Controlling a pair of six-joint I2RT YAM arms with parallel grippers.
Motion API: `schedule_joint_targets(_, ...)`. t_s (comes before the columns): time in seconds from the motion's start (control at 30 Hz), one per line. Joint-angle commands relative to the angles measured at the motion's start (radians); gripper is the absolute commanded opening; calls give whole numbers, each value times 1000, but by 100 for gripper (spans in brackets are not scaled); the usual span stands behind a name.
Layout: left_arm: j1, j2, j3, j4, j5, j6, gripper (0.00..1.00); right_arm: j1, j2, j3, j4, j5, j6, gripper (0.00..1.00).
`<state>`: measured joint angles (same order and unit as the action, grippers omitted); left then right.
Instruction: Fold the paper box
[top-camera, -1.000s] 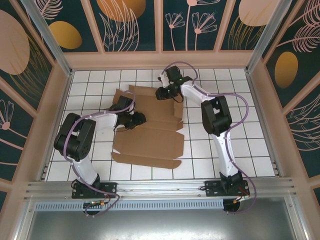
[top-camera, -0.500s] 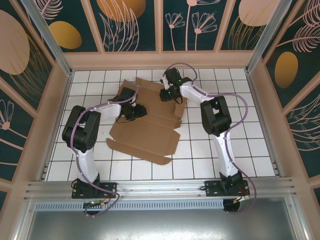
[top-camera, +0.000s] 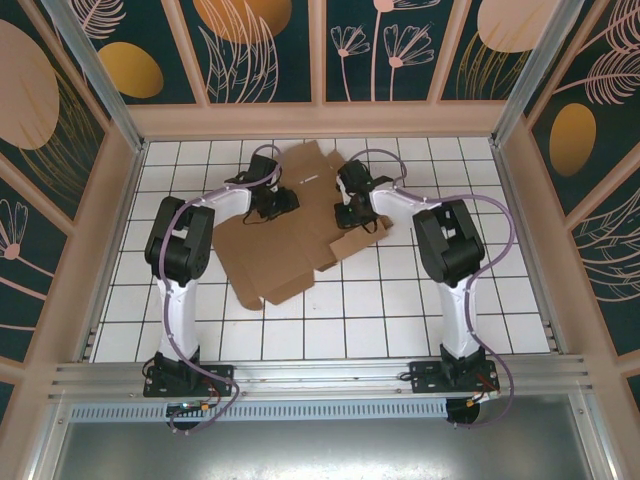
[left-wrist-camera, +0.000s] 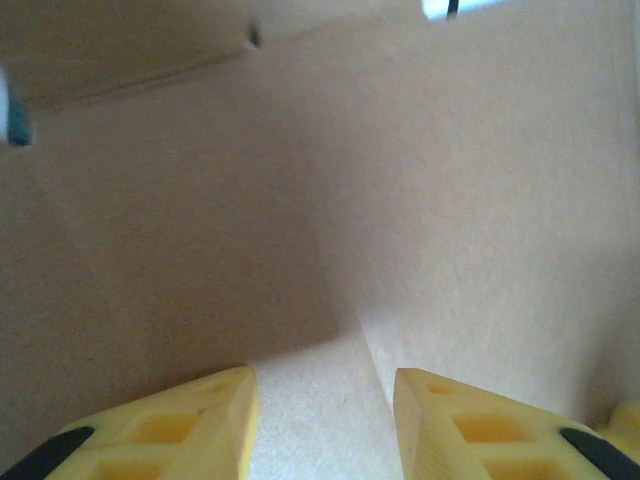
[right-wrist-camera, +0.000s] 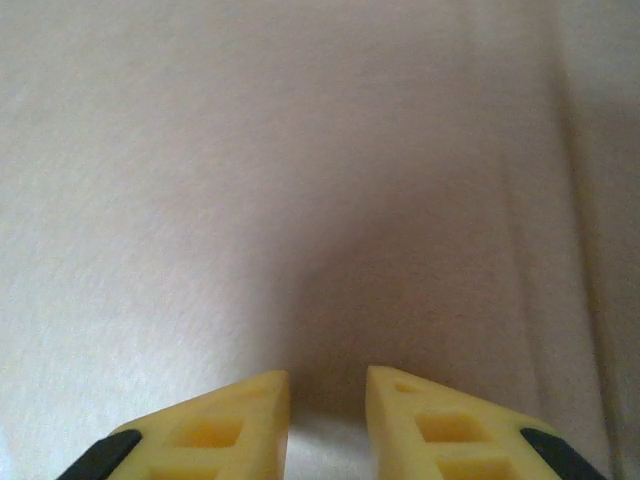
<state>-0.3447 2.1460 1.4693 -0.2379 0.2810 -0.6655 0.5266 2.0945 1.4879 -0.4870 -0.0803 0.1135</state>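
The paper box (top-camera: 290, 250) is a flat brown cardboard blank lying askew on the white tiles at the back middle, its flaps spread out. My left gripper (top-camera: 277, 205) rests on the blank's left part. In the left wrist view the yellow fingers (left-wrist-camera: 215, 400) of the left gripper (left-wrist-camera: 325, 378) stand apart against the cardboard (left-wrist-camera: 420, 200), with nothing between them. My right gripper (top-camera: 352, 212) sits on the blank's right part. In the right wrist view that gripper (right-wrist-camera: 327, 378) shows a narrow gap over bare cardboard (right-wrist-camera: 300, 170).
White tiled floor (top-camera: 400, 300) lies open in front of the blank and on both sides. Wooden-framed painted walls (top-camera: 320, 118) enclose the back and sides. An aluminium rail (top-camera: 320, 385) runs along the near edge, where both arm bases are bolted.
The blank has turned and slid toward the back wall. My left gripper went back with it. The right gripper came slightly nearer and to the right.
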Motion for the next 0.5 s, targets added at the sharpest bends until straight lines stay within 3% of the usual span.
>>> schedule_joint_targets(0.0, 7, 28, 18, -27, 25, 3, 41, 31, -100, -92, -19, -156, 66, 31)
schedule_joint_targets(0.07, 7, 7, 7, -18, 36, 5, 40, 26, -166, -120, 10, -187, 92, 35)
schedule_joint_targets(0.27, 7, -108, -76, 35, 56, -18, 40, -133, -308, -171, 123, -273, 120, 54)
schedule_joint_targets(0.33, 6, -141, -105, 61, 74, -35, 41, -189, -304, -159, 141, -326, 121, 56)
schedule_joint_targets(0.47, 6, -175, -169, 148, 143, -102, 40, -238, -223, -69, 111, -280, 6, 59)
